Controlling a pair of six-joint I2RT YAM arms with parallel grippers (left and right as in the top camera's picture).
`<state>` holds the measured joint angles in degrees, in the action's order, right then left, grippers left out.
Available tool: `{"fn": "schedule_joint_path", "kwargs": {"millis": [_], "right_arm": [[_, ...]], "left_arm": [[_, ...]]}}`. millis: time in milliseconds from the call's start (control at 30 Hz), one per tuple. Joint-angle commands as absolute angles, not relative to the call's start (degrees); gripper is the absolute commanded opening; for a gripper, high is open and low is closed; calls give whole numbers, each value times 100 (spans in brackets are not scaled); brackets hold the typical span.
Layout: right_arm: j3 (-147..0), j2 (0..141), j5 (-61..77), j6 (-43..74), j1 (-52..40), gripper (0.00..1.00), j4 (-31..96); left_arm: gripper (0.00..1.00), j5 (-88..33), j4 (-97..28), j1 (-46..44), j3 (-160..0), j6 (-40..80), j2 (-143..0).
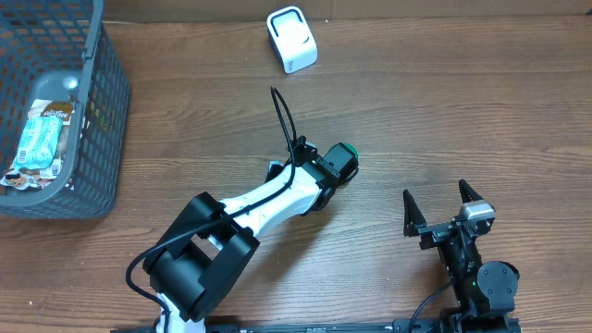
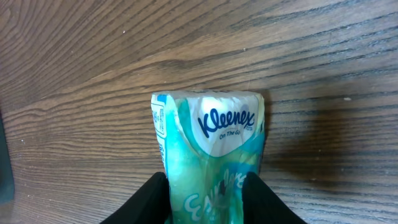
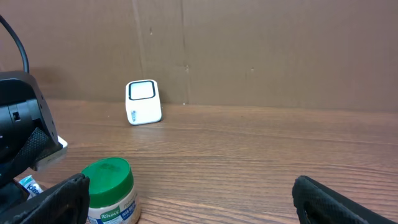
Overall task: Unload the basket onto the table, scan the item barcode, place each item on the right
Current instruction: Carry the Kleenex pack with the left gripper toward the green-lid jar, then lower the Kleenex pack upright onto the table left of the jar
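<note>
A teal and white Kleenex tissue pack lies lengthwise on the wooden table. My left gripper has a black finger against each side of its near end, and the pack narrows where they press. From overhead only a teal corner of the pack shows beside the left arm. The white barcode scanner stands at the far edge of the table, also seen in the right wrist view as the scanner. My right gripper stands open near the front right with nothing between its fingers.
A Knorr jar with a green lid stands just past the left wrist, and the jar sits close to the right gripper's left finger. A grey wire basket holding packets stands at the far left.
</note>
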<state>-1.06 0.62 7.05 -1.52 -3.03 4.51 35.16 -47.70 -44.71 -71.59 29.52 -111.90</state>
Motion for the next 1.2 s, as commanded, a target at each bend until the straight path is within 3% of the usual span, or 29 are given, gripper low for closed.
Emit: {"fn": "schedule_joint_path", "kwargs": {"millis": [0,700,800,833,933,1033,1167], "right_arm": [[-47,16,652,-178,-287,100,425],[-47,16,652,-176,-287,100,425],[-47,16,652,-176,-287,100,427],[-47,16,650,-176,-287,100,425],[-47,16,652,-178,-287,100,425],[-47,16,652,-176,-287,100,425],[-47,16,650,-176,-287,100,425]], "left_arm": [[35,3487,-4777,-4497,-7279,3044,-11183],[38,3142,-5072,-4394,-7747,2971,-11144],[39,2521,-5430,-4154,-8324,2792,-11122],[41,2349,-5446,-4108,-8392,2672,-11122],[67,2150,-5542,-3951,-8460,2630,-11122],[73,1787,-5701,-3739,-8451,2574,-11124],[73,814,-5789,-3437,-8431,2086,-11131]]}}
